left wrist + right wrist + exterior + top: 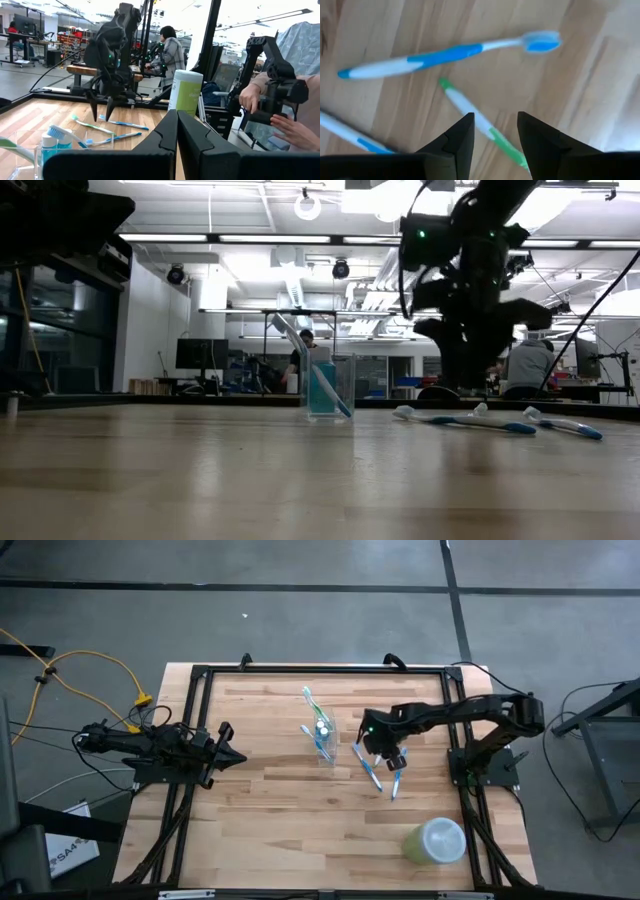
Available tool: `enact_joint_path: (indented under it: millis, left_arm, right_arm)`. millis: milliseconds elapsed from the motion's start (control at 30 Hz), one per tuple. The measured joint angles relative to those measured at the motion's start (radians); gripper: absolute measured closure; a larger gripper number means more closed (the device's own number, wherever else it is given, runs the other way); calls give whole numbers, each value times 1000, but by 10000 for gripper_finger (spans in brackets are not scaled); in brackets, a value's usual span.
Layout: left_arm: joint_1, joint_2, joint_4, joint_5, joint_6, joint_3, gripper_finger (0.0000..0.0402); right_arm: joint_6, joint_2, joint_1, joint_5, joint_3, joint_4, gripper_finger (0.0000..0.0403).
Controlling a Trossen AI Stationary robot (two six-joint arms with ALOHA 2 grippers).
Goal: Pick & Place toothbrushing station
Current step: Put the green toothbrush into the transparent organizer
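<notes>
Right gripper point(494, 131) spread, pointing down over green toothbrush point(482, 125), left gripper point(236, 757) pressed together, waiting apart.

In our right wrist view, the green toothbrush point(485, 127) runs behind the right gripper's point(495, 137) fingers, hiding its far end. A second blue toothbrush point(350, 132) is cut off at the edge. From overhead, what stands in the clear cup point(322, 740) includes toothbrushes.
</notes>
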Motion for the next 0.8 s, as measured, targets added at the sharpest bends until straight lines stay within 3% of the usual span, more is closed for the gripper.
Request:
enact_joint_path:
  millis: [500, 800]
  left_arm:
    - [0, 0, 0, 0, 0, 0, 399]
    - [0, 0, 0, 0, 0, 0, 399]
  right_arm:
    - [-232, 0, -2, -34, -76, 82, 261]
    - [-257, 0, -35, -27, -80, 80, 261]
